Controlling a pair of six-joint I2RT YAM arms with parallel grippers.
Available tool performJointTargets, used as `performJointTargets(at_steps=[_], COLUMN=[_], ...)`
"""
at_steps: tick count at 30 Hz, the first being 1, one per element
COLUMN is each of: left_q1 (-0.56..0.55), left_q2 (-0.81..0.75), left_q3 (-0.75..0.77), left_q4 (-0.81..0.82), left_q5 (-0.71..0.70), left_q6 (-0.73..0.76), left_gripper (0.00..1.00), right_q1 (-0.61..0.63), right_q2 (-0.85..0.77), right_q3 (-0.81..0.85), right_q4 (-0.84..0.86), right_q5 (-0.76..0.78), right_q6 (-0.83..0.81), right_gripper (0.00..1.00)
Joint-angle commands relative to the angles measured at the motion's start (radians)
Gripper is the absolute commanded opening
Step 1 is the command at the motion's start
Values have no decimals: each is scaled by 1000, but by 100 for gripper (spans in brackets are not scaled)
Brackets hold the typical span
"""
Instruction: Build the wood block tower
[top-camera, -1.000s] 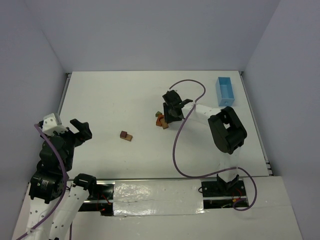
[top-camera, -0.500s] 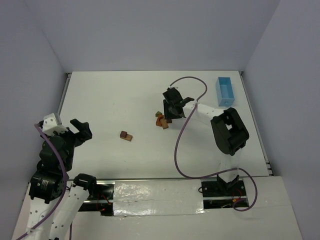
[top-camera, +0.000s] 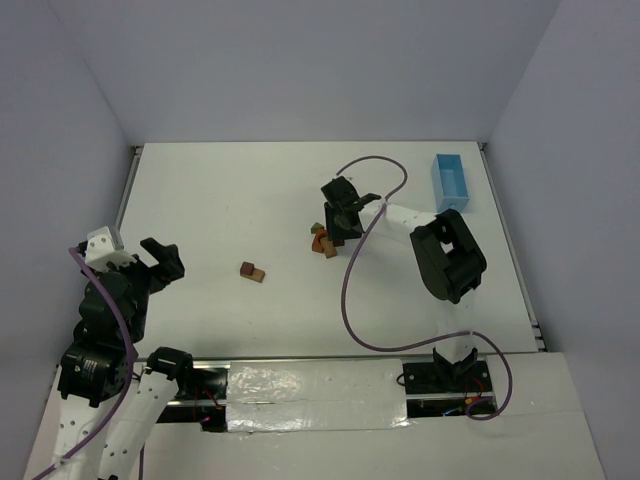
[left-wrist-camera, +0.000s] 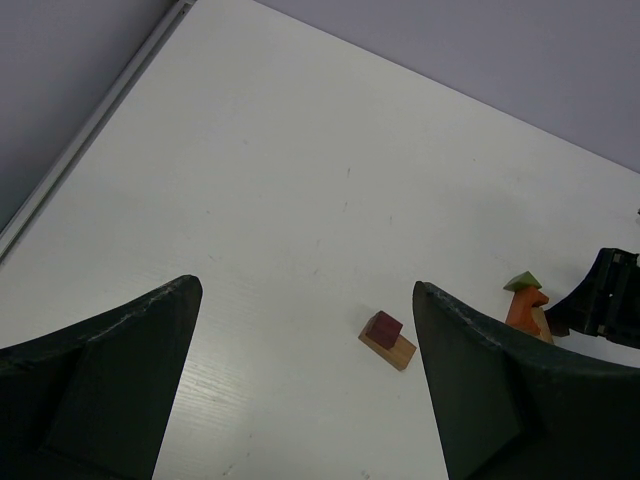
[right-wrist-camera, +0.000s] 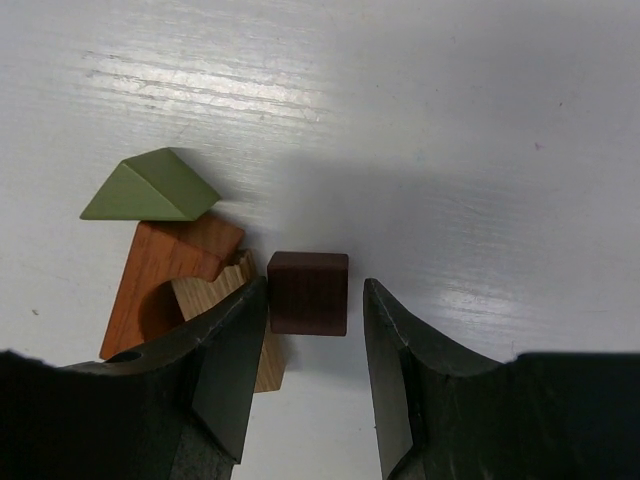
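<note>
My right gripper (top-camera: 338, 224) hangs over a small pile of wood blocks (top-camera: 322, 241) right of the table's middle. In the right wrist view it (right-wrist-camera: 316, 292) is open around a dark brown cube (right-wrist-camera: 308, 292). The left finger touches the cube and a gap shows at the right finger. Beside the cube lie an orange arch block (right-wrist-camera: 160, 268), a light tan block (right-wrist-camera: 205, 292) and a green wedge (right-wrist-camera: 150, 187). The tower (top-camera: 252, 271) is a dark red cube on a tan base (left-wrist-camera: 388, 338), standing left of the pile. My left gripper (top-camera: 160, 262) is open and empty (left-wrist-camera: 305, 295), at the near left.
A light-blue tray (top-camera: 450, 181) stands at the far right. The right arm's purple cable (top-camera: 350, 290) loops over the table between the pile and the arm's base. Walls close in the table on three sides.
My right gripper has shifted slightly left and farther back over the pile, and its cable has swung with it. The left arm and the tower have not moved.
</note>
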Motion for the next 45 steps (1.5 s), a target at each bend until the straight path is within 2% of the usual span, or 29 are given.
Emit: performJointTargets(at_steps=[1,5,11,13,20,24,28,31,34,45], left_q1=[-4,-4,-4,-4,-4,-4,-4,-4,-4,-4], left_q2=[0,0,0,0,0,-3,-6,-12,-10,-7], left_q3=[5,6,6,5,5,6,6,5,6,6], left_q4=[43,43,43,43,43,41,38,40,40,43], left_q5=[5,8,6,6,6,2,-6,-7,-6,3], left_q6=[12,14,12,12,12,9,6,6,6,12], left_gripper=[100,99,100,100,99,99,99,99,100,99], right_q1=[-3,-1,2,7,56,163,284,378,419,458], right_q2=[9,11,2,-20,-165,-244,-279,-238,-114,74], right_q3=[36,23,14,10,-10,-23,-50,2,104,263], right_q4=[-7,0,2,8,6,39,143,152,86,28], right_q5=[17,20,23,34,101,118,-39,-73,-78,-133], right_q6=[-6,-1,8,10,-13,-88,-300,-387,-455,-570], right_gripper=[51,50,41,38,35,35,34,35,31,32])
